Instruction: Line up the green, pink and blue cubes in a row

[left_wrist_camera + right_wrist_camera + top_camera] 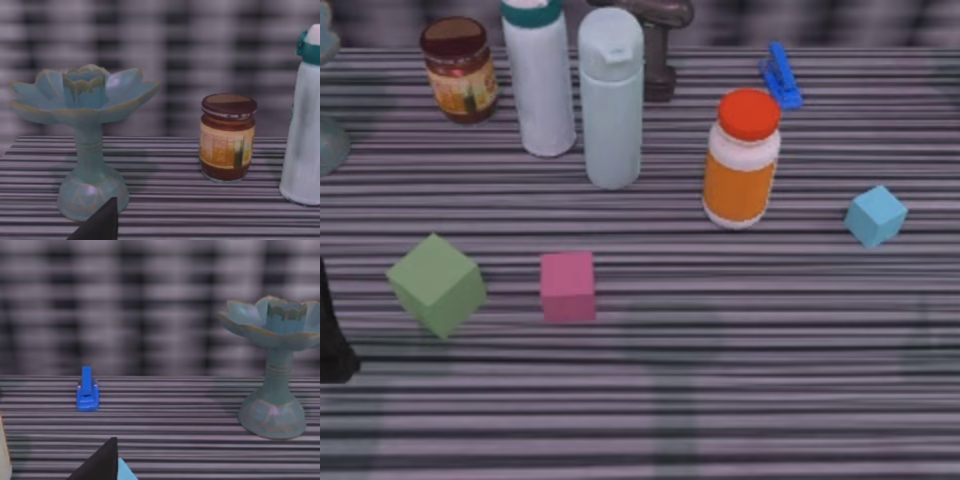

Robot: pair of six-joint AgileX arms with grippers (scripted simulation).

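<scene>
The left hand (332,345), its opening impossible to tell, sits just beside the green cube (437,284), the pink cube (568,286) beyond.

On the striped table (740,400) I note a brown-lidded jar (460,70) at far left, a white bottle with teal cap (538,80) beside it, then a pale blue bottle (611,100). An orange bottle with red cap (741,160) stands right of centre. A blue clip (780,76) lies far right. Teal lotus stands (87,145) occupy both far corners.
</scene>
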